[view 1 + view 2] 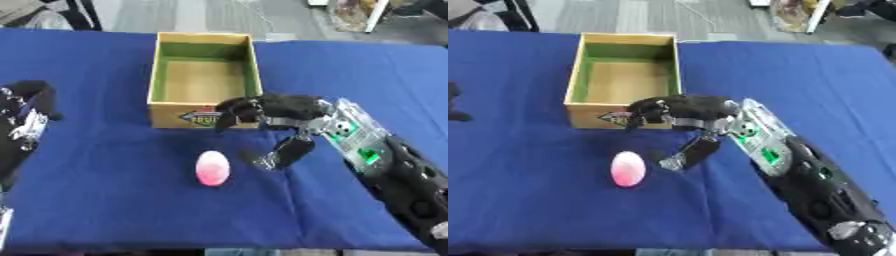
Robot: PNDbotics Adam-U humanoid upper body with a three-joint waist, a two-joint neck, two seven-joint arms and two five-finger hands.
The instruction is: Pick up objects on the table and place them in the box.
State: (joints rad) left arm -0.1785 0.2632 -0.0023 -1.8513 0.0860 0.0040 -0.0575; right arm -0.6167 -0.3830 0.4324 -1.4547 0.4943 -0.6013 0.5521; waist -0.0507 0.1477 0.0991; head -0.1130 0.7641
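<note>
A pink egg-shaped object [213, 168] lies on the blue table in front of the box. The open wooden box [205, 78], green inside, stands upright at centre back and looks empty. My right hand [278, 114] hovers just right of the egg, in front of the box's near right corner. Its fingers curl downward, the thumb [284, 152] points down beside the egg, and nothing is held. My left hand [24, 111] hovers at the left edge, fingers relaxed.
A blue cloth [131, 200] covers the table, with bare cloth around the egg and to the box's right. Beyond the far table edge lies grey floor with dark chair legs and some clutter at top right.
</note>
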